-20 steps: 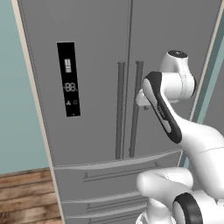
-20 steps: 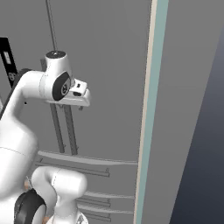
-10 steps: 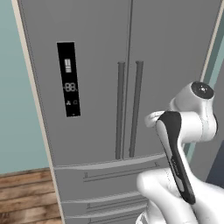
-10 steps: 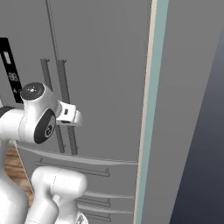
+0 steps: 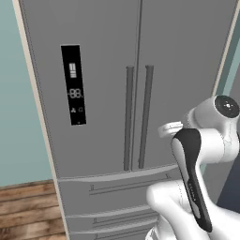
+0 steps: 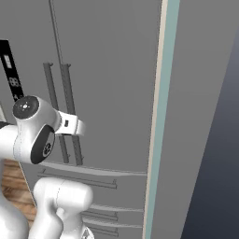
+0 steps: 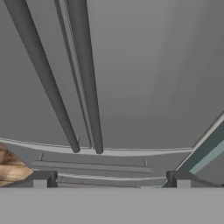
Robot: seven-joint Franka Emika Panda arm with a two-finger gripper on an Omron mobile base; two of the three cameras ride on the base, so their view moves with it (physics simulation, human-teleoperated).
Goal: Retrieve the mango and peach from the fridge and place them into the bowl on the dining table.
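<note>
The grey fridge [image 5: 103, 154] stands right in front of me with both doors shut. Its two vertical bar handles [image 5: 137, 117] meet at the middle seam, and a black display panel [image 5: 72, 84] sits on the left door. In the hand view my gripper [image 7: 110, 179] is open with nothing between its fingertips [image 7: 41, 178]. It looks down along the right door [image 7: 144, 78], from the right of the handles. In the right base view the handles [image 6: 60, 112] stand just behind my wrist. Mango and peach are hidden. Bowl and dining table are out of view.
Drawer fronts [image 5: 117, 187] with horizontal pulls run under the doors. A teal wall [image 5: 18, 117] and wood floor [image 5: 28, 211] lie left of the fridge. A pale trim strip and a grey side panel [image 6: 200, 116] close off the right.
The arm has swung down to the right, away from the right door's handle. The jaws opened slightly wider. The doors stay shut.
</note>
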